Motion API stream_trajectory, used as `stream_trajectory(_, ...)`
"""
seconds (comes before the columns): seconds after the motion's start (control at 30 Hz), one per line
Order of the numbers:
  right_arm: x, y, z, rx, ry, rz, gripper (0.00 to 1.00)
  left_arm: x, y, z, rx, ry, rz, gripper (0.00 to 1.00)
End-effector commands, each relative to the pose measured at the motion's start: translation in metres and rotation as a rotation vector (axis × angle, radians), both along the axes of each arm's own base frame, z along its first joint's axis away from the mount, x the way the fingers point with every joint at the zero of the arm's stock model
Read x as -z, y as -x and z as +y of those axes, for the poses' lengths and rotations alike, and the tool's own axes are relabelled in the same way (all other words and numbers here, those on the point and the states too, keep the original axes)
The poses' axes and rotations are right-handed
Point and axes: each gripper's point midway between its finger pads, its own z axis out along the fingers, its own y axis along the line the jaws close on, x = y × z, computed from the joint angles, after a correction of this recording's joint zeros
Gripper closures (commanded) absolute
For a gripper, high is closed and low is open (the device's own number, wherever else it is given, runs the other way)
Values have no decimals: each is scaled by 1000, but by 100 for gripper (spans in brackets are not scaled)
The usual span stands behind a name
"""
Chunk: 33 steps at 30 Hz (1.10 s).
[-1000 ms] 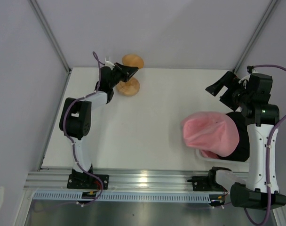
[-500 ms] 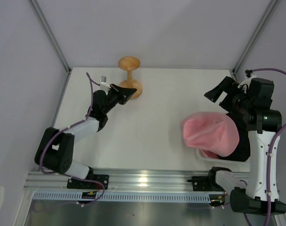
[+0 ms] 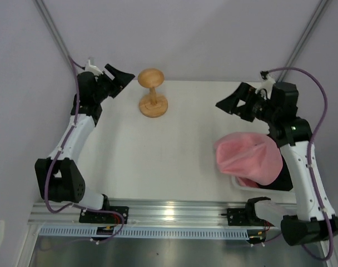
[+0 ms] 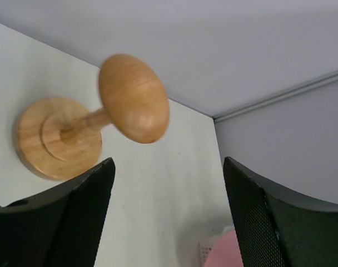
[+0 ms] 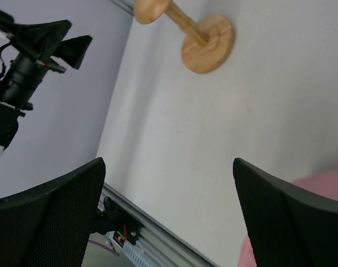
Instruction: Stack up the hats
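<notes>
A pink hat (image 3: 248, 158) lies crumpled at the right of the table, draped over a white basket (image 3: 239, 182). A black hat (image 3: 284, 173) shows under its right side. My left gripper (image 3: 116, 78) hangs open in the air at the far left corner, left of the wooden stand (image 3: 152, 92), with nothing between its fingers (image 4: 63, 222). The left wrist view catches a corner of the pink hat (image 4: 224, 255) at its bottom edge. My right gripper (image 3: 233, 105) is open and empty above the table, behind the pink hat (image 5: 324, 186).
The wooden round-topped stand (image 4: 133, 97) stands upright at the back of the table, its base (image 5: 208, 36) flat on the surface. The back wall is close behind it. The white tabletop (image 3: 169, 150) lies between the stand and the hats. A metal rail (image 3: 169, 214) runs along the near edge.
My left gripper has opened and drawn away from the stand, up and to the far left corner. The stand now stands free. The right gripper has shifted left, still open.
</notes>
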Motion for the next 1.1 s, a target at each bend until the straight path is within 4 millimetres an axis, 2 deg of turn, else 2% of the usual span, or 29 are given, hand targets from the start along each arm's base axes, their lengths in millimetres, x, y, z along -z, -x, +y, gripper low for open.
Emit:
stream_trajectory(0.0,-32,-56,46,-59,-136,-130,1,1,-21,18,78,-73,9,18)
stream_trajectory(0.03,-25,-80,65,-79,-161,-143,1,6,-28,20,91,-110,10,18)
stream_trajectory(0.07,-21,-93,75,-79,-180,-147,1,19,-31,20,116,-113,62,17)
stream_trajectory(0.1,-31,-107,86,-85,-229,-195,0,25,-49,23,126,-117,81,17)
stream_trajectory(0.13,-11,-126,108,-101,-238,-159,1,17,-57,19,158,-112,65,17)
stream_trajectory(0.17,-6,-139,118,-102,-253,-158,0,15,-64,17,173,-108,64,18)
stream_trajectory(0.2,-4,-150,130,-107,-270,-163,1,35,-75,15,185,-93,104,18)
stream_trajectory(0.23,-21,-162,141,-112,-307,-206,0,31,-80,13,193,-68,98,18)
stream_trajectory(0.27,9,-181,161,-113,-299,-163,0,34,-83,10,213,-49,96,19)
stream_trajectory(0.3,15,-190,172,-113,-305,-162,0,32,-89,8,218,-36,67,19)
stream_trajectory(0.33,16,-200,182,-110,-332,-172,0,37,-94,6,224,-3,78,19)
stream_trajectory(0.37,6,-208,193,-110,-360,-197,0,40,-95,5,231,13,75,19)
stream_trajectory(0.4,34,-224,203,-96,-367,-152,0,41,-95,0,252,31,77,19)
stream_trajectory(0.47,30,-239,213,-79,-468,-167,1,37,-103,-2,263,48,35,19)
stream_trajectory(0.5,39,-250,217,-73,-506,-179,0,36,-105,-2,265,56,32,19)
stream_trajectory(0.57,45,-261,220,-42,-548,-180,1,38,-110,-3,274,64,20,19)
stream_trajectory(0.63,57,-276,224,-23,-546,-171,0,29,-113,-7,296,76,-15,20)
stream_trajectory(0.67,60,-280,227,-28,-544,-163,0,35,-117,-8,298,83,-4,19)
stream_trajectory(0.7,49,-284,231,-40,-554,-179,0,26,-120,-8,299,85,-22,19)
stream_trajectory(0.73,65,-290,236,-42,-546,-156,0,27,-122,-9,305,89,-23,20)
stream_trajectory(0.8,69,-295,240,-38,-548,-149,0,29,-129,-12,310,107,-14,20)
stream_trajectory(0.87,73,-301,244,-32,-557,-152,0,20,-134,-17,324,109,-38,21)
stream_trajectory(0.9,71,-301,246,-37,-567,-157,0,29,-138,-20,327,116,-17,21)
stream_trajectory(0.93,65,-302,249,-42,-591,-156,0,18,-141,-23,335,113,-40,23)
stream_trajectory(0.97,73,-304,252,-50,-597,-136,0,19,-142,-26,342,115,-37,24)
stream_trajectory(1.03,75,-305,257,-64,-611,-116,0,29,-145,-29,346,114,-7,25)
stream_trajectory(1.07,74,-304,260,-75,-613,-118,0,23,-146,-28,343,106,-18,25)
